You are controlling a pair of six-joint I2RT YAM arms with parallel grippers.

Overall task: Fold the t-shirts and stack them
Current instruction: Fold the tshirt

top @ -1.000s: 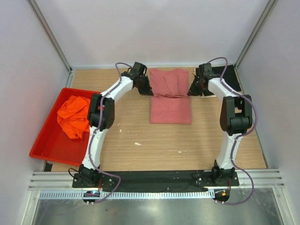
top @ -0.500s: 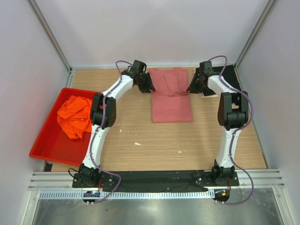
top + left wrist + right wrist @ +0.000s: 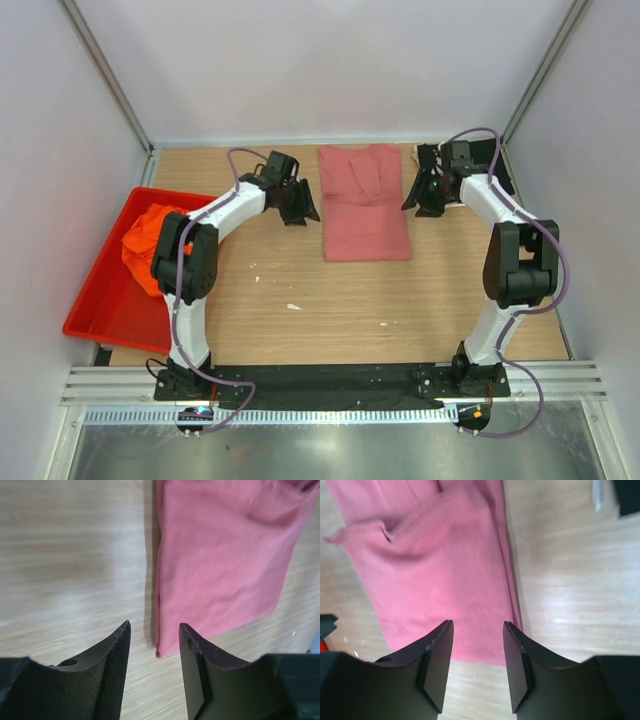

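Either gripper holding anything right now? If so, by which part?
Nothing is held. The left gripper and right gripper are both open with nothing between the jaws, one beside each side edge of the rose-red t-shirt.

No readable text, no labels, no brand marks, no numbers — nothing legible anywhere

The right gripper [image 3: 476, 625] hangs at 6 o'clock with its dark fingers [image 3: 437, 665] parted and empty, above the lower edge of the folded rose-red t-shirt [image 3: 435, 570], which stretches toward 11 o'clock, with bare wooden table [image 3: 580, 595] at 3 o'clock.
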